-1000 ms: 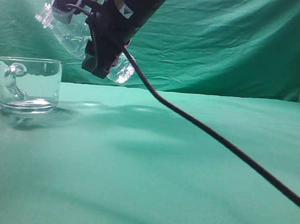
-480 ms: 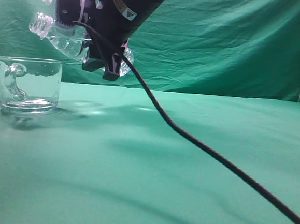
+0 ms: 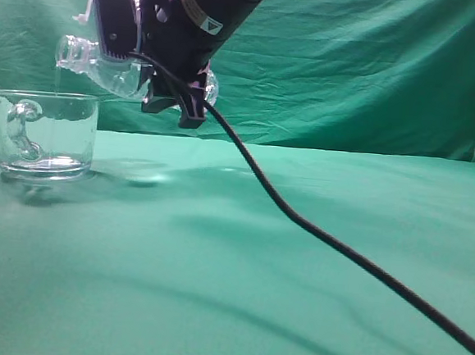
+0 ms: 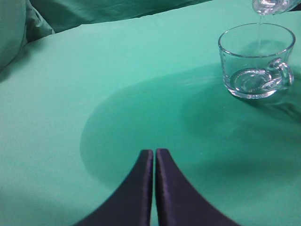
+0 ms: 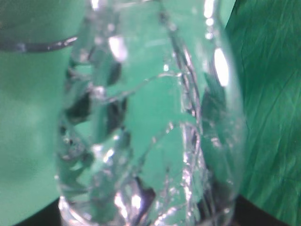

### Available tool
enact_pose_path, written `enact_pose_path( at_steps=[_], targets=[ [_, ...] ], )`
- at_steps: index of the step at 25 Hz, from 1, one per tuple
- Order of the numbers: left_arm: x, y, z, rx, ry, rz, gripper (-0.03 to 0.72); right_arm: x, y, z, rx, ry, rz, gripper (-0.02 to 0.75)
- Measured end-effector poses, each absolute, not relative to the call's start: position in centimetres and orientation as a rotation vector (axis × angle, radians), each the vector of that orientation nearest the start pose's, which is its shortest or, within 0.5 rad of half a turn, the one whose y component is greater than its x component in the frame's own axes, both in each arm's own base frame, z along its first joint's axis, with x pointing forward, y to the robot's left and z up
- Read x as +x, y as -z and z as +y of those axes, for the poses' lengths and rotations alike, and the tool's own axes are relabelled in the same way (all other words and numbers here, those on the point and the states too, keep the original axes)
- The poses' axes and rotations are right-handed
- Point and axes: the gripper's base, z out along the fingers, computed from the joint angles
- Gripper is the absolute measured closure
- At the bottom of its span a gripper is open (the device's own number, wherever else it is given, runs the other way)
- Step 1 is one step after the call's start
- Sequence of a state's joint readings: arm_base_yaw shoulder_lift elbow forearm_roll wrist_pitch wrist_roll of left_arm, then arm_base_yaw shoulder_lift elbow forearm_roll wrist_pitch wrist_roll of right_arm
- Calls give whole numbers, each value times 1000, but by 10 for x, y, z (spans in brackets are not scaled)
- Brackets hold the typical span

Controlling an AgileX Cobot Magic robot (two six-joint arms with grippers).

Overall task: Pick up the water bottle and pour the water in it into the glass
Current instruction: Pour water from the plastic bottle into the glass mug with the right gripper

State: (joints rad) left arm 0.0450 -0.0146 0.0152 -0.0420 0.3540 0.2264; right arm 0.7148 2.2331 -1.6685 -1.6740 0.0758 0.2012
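Exterior view has my right gripper (image 3: 160,69) clamped across the middle of the water bottle (image 3: 95,58), which lies tipped almost level high at the far left, neck pointing left and its mouth just above the glass's (image 3: 43,133) near-right rim. A thin thread of the water (image 3: 57,81) drops from the mouth into the glass, so I judge the pour has only just started. The glass stands upright on the green cloth (image 3: 255,261), curly handle facing the camera, with little more than a film at the bottom as far as I can tell.

The bottle should be light and soft-walled; squeezing harder would dent it and jolt the stream, so the ribbed body where I hold it is the right place. Wet plastic may slip, and the glass is hard, heavy-based and breakable if the neck knocks it.

My left gripper (image 4: 154,155) is held high over the cloth with its two dark fingers pressed together and nothing between them, well apart from the glass (image 4: 256,61), where the stream shows again under the bottle's mouth (image 4: 275,4).

My right wrist view is filled by the bottle's wall (image 5: 150,117), blurred with glints; only the dark tips of my own fingers are visible there, at the bottom corners, and how much water remains I cannot make out. The arm's upper part is cut off at the top of the exterior view, and a black cable (image 3: 339,247) trails from it to the near right.
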Motion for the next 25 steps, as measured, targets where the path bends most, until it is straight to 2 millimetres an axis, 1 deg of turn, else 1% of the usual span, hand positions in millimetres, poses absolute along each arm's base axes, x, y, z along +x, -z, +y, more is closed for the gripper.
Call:
enact_pose_path(
  at_steps=[12,25],
  targets=[
    [53,-177,1,141,-149,1835,688,398,-186,331,-1840,619,979,402],
    [53,-177,1,141,-149,1835,688,399,-187,330,-1840,648,978,402]
  ],
)
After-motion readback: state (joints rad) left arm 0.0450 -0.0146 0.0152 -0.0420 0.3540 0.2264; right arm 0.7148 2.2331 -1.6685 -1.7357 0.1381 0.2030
